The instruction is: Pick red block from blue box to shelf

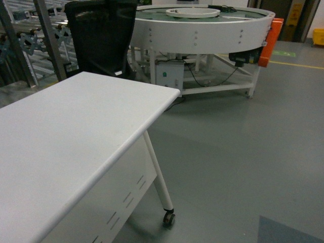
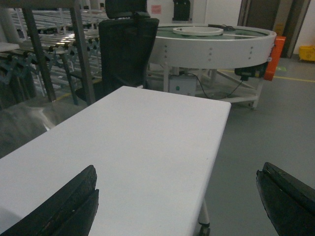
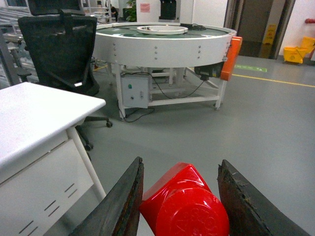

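Note:
The glossy red block (image 3: 184,206) sits between the dark fingers of my right gripper (image 3: 180,162), which is shut on it, with its round stud facing the camera. The block hangs over the grey floor to the right of a white table (image 3: 34,118). My left gripper (image 2: 177,172) is open with nothing between its fingers, above the same white table (image 2: 142,147). The shelf of steel uprights and rails (image 1: 30,40) stands at the far left behind the table, and the left wrist view shows the shelf (image 2: 49,49) too. The blue box is out of view. Neither gripper shows in the head view.
A black office chair (image 1: 101,35) stands behind the table's far end. A large round white conveyor table (image 1: 202,25) with an orange side panel (image 1: 270,43) fills the back. The white table has a wheeled leg (image 1: 162,187). Grey floor (image 1: 243,152) lies to the right.

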Controlling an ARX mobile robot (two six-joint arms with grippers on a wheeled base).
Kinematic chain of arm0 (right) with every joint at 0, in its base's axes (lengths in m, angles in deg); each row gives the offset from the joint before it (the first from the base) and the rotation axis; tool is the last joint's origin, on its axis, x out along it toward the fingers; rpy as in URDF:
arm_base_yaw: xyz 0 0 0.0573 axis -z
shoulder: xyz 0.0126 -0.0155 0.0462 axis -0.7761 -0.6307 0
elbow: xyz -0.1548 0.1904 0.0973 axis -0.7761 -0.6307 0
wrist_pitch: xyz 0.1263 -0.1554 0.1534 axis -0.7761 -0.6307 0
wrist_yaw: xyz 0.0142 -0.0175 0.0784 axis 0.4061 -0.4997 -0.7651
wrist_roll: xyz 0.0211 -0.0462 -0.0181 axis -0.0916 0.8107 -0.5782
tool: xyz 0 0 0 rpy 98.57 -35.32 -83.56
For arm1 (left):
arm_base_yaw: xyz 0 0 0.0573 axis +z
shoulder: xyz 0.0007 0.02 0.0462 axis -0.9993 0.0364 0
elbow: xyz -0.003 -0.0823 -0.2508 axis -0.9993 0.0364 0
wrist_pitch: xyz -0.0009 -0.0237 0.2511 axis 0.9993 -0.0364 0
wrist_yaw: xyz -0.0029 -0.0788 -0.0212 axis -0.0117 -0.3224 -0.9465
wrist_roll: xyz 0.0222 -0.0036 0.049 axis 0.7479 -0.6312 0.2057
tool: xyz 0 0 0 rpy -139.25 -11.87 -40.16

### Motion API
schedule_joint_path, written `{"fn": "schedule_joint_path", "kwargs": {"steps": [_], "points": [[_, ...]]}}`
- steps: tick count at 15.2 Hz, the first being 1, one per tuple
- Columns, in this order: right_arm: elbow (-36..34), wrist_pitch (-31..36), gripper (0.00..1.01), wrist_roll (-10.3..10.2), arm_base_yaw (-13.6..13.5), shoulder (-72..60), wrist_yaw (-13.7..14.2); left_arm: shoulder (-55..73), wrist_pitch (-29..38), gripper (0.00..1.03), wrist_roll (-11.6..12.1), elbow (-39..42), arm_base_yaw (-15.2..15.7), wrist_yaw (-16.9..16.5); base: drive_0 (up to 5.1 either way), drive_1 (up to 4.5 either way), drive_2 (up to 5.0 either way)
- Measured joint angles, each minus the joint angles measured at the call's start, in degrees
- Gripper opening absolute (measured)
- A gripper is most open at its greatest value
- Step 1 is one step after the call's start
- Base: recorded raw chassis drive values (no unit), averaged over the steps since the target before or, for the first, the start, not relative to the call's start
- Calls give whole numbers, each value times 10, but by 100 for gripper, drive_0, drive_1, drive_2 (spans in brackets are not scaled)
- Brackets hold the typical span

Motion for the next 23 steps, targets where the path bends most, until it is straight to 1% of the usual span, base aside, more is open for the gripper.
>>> {"fn": "schedule_joint_path", "kwargs": {"steps": [23], "points": [[0,0,38,0,0,0,0,0,0,98,0,0,0,0,-155,-155,-155]]}}
